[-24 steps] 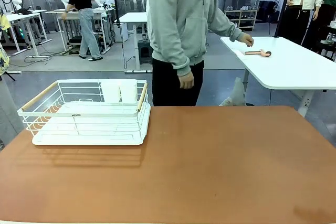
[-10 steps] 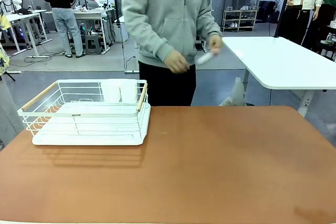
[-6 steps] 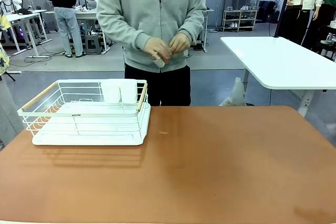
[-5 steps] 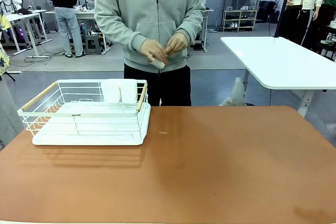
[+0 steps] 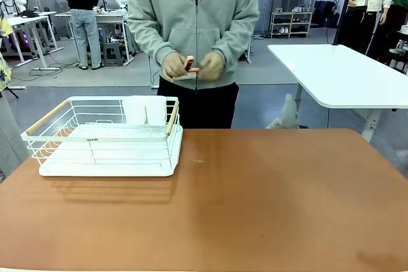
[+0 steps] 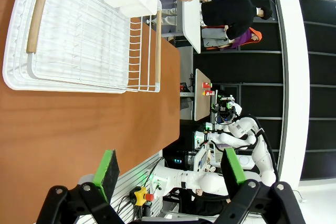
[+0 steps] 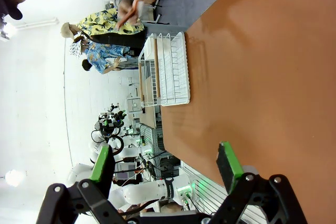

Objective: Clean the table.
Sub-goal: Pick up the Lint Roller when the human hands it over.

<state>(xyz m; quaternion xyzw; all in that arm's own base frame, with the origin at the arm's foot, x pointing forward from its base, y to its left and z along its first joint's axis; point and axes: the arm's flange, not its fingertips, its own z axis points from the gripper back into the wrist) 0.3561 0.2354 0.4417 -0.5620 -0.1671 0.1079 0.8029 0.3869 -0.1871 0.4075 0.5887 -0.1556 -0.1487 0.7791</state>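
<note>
Table (image 5: 268,202), copper-topped, is seen spanning the front view, a white dish rack (image 5: 105,138) set on its left part. In the wrist views the left gripper (image 6: 170,163) and right gripper (image 7: 164,162) are held wide and empty above it. The person's hands (image 5: 174,64) are closed together on a small reddish item (image 5: 190,64).

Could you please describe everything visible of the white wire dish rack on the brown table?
The dish rack is a white wire basket standing level on a white drip tray, on the far left part of the reddish-brown table. Each short end carries a pale wooden handle. A white two-part utensil holder hangs inside its far right corner. Otherwise the wires look bare. Only the table, under the tray, touches it.
</note>
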